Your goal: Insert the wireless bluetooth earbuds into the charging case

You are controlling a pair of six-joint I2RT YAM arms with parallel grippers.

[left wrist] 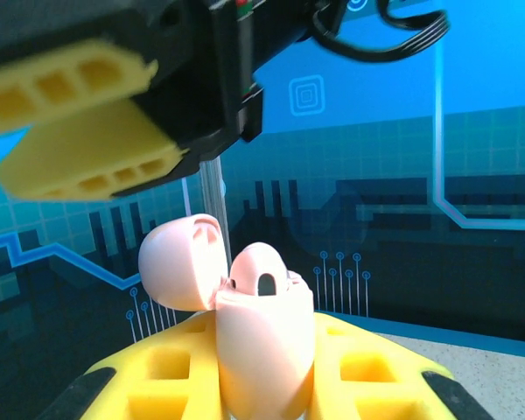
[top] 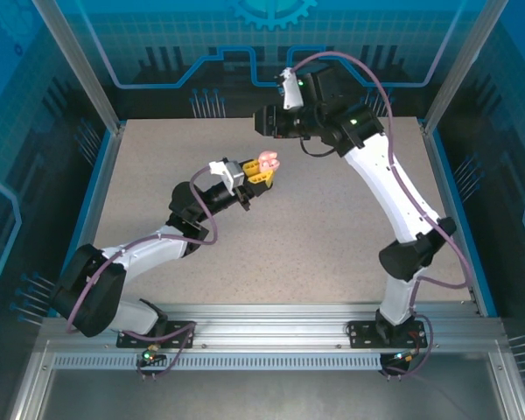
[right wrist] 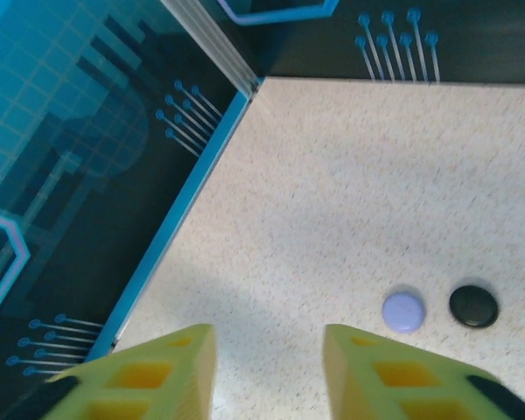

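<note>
Left pincer [top: 263, 171] clamps the open pink charging case [left wrist: 264, 346] aloft; the right pincer [right wrist: 269, 354], spread and empty, likely must fetch an earbud next.

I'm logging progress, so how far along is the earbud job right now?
Done: pink case is open; contents unclear. In hand: left gripper holds it aloft; right gripper is open, empty. Left: lavender case and black case sit closed on the table.
</note>
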